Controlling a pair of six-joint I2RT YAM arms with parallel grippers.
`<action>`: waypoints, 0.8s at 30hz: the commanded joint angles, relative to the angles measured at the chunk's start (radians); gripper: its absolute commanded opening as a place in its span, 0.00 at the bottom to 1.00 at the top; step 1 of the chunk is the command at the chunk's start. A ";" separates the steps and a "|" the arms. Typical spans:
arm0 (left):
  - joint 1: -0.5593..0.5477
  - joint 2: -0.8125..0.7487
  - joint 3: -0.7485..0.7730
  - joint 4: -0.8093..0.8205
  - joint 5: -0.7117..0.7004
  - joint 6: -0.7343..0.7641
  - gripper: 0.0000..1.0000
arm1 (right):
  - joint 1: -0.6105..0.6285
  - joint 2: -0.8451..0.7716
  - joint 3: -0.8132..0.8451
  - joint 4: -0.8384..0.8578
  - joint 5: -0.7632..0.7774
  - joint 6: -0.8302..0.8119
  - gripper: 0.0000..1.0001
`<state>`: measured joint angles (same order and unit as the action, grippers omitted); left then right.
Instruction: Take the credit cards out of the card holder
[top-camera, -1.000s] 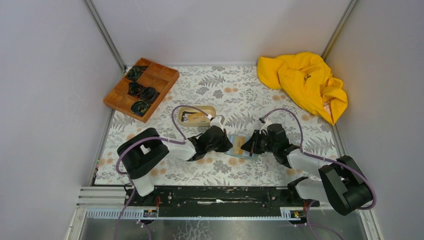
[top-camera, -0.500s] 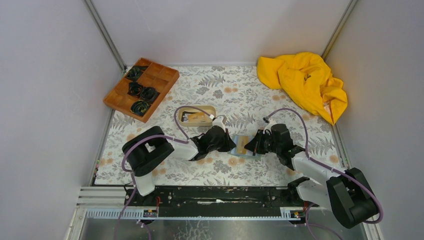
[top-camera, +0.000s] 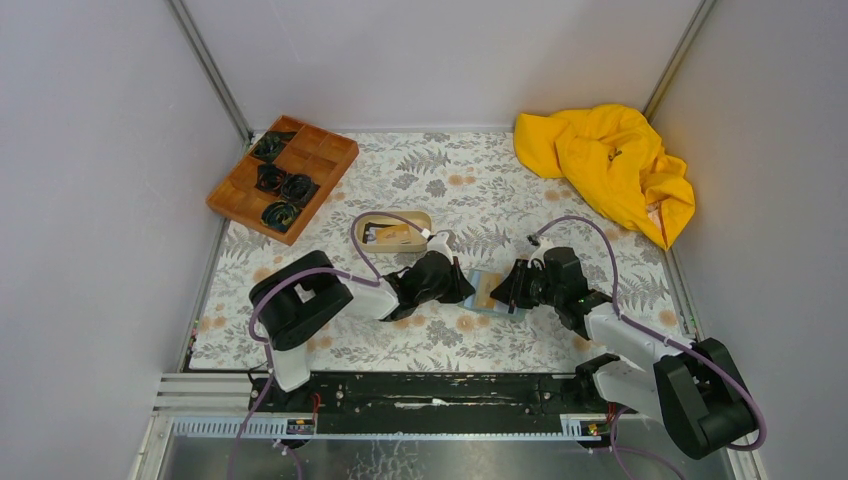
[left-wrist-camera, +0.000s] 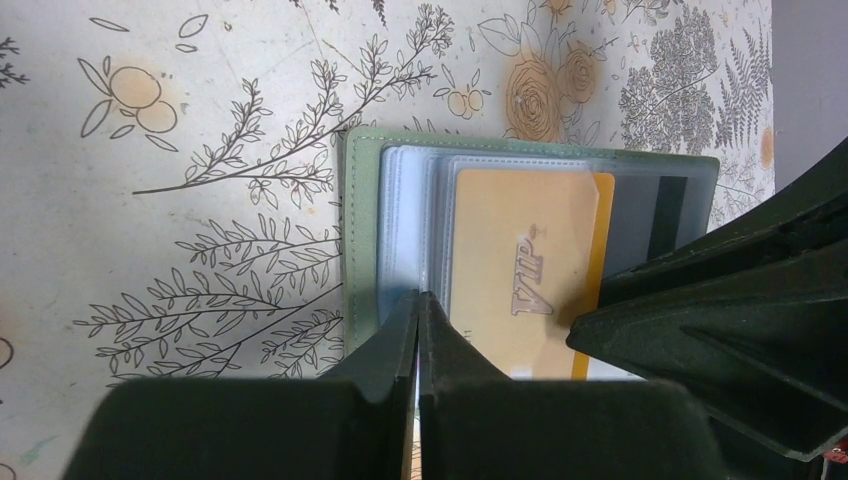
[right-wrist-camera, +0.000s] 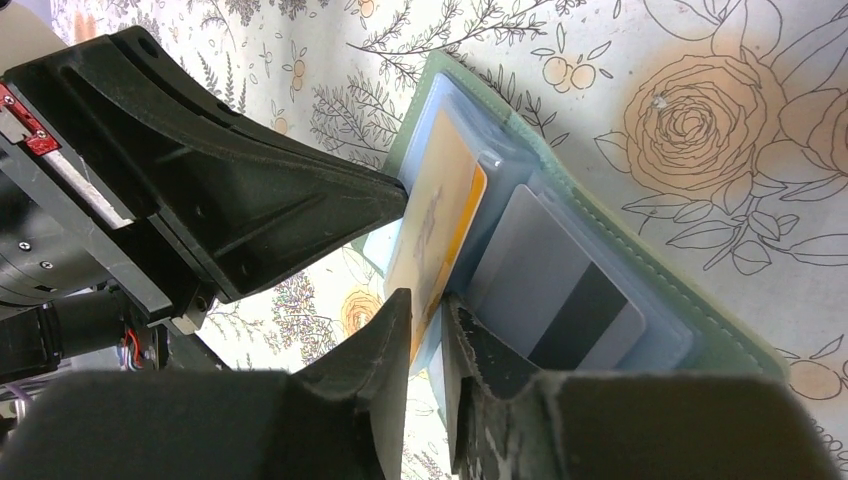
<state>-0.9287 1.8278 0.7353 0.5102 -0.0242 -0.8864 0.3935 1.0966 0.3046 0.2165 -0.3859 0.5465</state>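
L gripper (left-wrist-camera: 418, 325) jaws closed, tips on left edge of open card holder (left-wrist-camera: 362, 230), mid worktop (top-camera: 450, 180). R gripper (right-wrist-camera: 428, 335) jaws pinch tan-orange card (right-wrist-camera: 435, 225); grey striped card (right-wrist-camera: 560, 290) just right.

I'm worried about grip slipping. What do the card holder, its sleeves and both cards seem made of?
The card holder looks like matte faux leather, judging by its stitched edge; its sleeves are glossy see-through plastic. The orange card seems stiff plastic with embossed VIP lettering; the grey card smooth plastic with a dark stripe.
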 joint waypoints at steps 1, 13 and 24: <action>0.001 0.045 -0.002 -0.050 0.013 0.006 0.00 | -0.007 -0.017 0.037 0.031 -0.032 -0.007 0.23; 0.010 0.073 0.000 -0.047 0.016 -0.016 0.00 | -0.019 -0.059 0.049 -0.013 -0.026 -0.011 0.10; 0.054 0.099 -0.046 0.015 0.045 -0.057 0.00 | -0.038 -0.074 0.054 -0.046 -0.016 -0.019 0.15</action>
<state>-0.8951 1.8782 0.7338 0.6052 0.0326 -0.9497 0.3630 1.0340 0.3111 0.1501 -0.3836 0.5415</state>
